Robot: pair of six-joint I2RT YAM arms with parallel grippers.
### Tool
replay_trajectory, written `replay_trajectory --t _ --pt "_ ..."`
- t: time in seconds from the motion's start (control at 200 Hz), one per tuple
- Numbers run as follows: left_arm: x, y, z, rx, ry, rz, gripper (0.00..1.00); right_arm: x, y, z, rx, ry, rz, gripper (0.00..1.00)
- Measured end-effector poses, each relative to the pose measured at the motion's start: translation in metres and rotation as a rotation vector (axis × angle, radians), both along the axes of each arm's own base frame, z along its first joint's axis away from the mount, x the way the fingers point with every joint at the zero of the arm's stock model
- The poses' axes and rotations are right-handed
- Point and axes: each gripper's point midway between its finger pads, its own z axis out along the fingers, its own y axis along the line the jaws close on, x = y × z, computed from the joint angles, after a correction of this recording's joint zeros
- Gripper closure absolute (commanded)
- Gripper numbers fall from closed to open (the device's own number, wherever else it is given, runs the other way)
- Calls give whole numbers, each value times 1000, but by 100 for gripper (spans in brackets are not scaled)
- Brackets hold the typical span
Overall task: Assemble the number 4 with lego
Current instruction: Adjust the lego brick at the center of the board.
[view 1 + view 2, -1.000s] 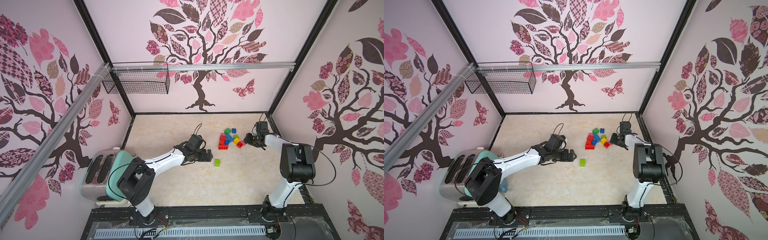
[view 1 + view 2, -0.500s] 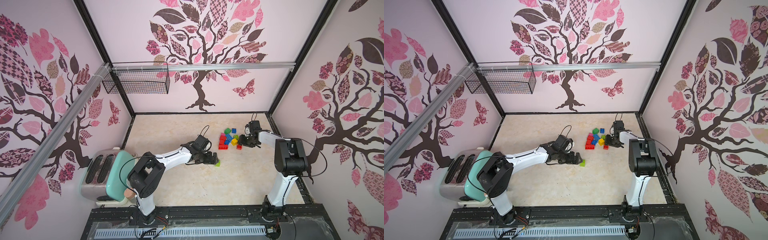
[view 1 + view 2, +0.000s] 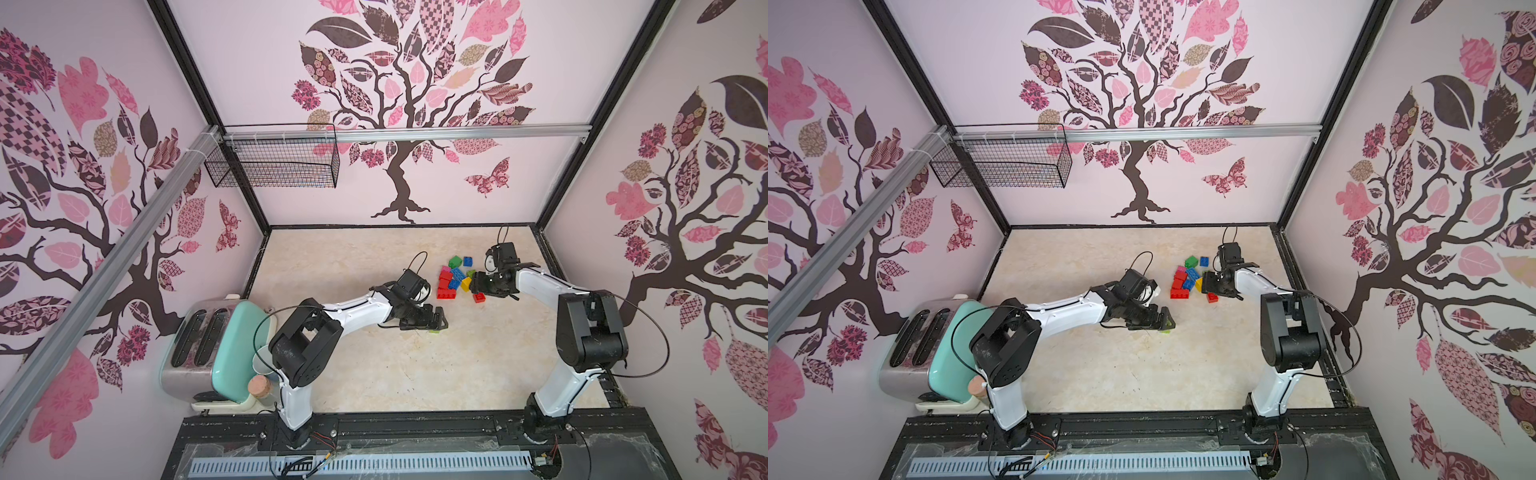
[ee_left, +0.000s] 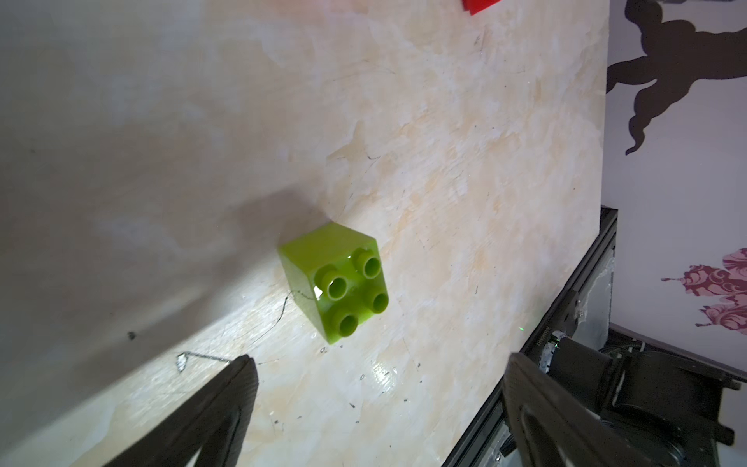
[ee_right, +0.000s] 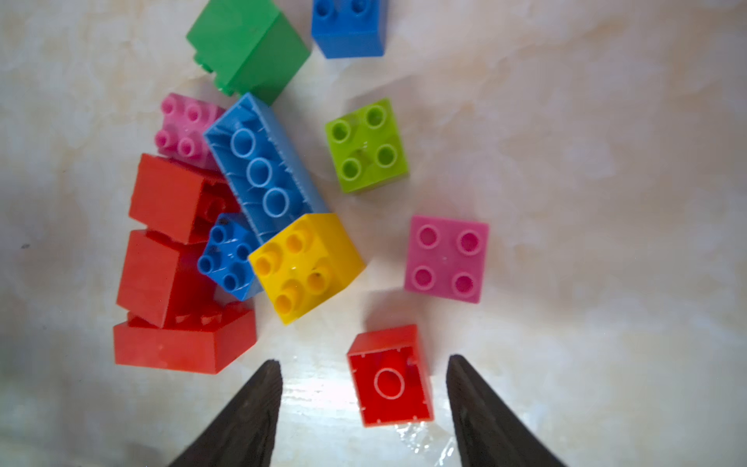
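The left tool (image 4: 379,362) is spread wide and holds nothing. A single lime brick (image 4: 335,279) sits studs up on the worktop (image 4: 465,161), just ahead of the fingertips (image 4: 242,376) rather than between them, touching neither. In both top views this brick shows only as a green sliver (image 3: 433,331) at the tip of the left tool (image 3: 437,322), so how close the two are from above is hard to judge.

The rest of the lego (image 3: 453,278) lies in a loose cluster towards the far right of the worktop, beyond the lime brick. It has red, blue, green, lime, yellow and pink pieces, some on their sides and one long blue brick (image 5: 264,170) hollow side up.

The right tool (image 5: 364,361) hangs over the cluster's near right edge, its jaws parted. A small red brick (image 5: 390,378) lies upside down between them, with a gap on each side, so nothing is pinched. A mint toaster (image 3: 208,340) stands at the near left.
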Motion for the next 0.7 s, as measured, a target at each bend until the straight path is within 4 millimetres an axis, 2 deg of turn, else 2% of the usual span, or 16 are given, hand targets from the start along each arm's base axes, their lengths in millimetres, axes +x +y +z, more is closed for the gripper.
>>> replay_trajectory --t 0.145,0.275,0.395,0.565,0.7 --pt "-1 -8 1 -27 12 -21 2 -3 7 0 22 10 23 34" --pt "-4 -10 1 -36 21 -31 2 -5 18 1 56 15 46 50" --pt "-3 -10 1 -35 19 -29 2 -6 36 3 92 11 64 57" --pt "1 -7 0 -14 -3 -10 2 -1 52 8 141 -6 67 58" --pt "6 -4 4 1 -34 11 2 13 57 1 157 -5 47 49"
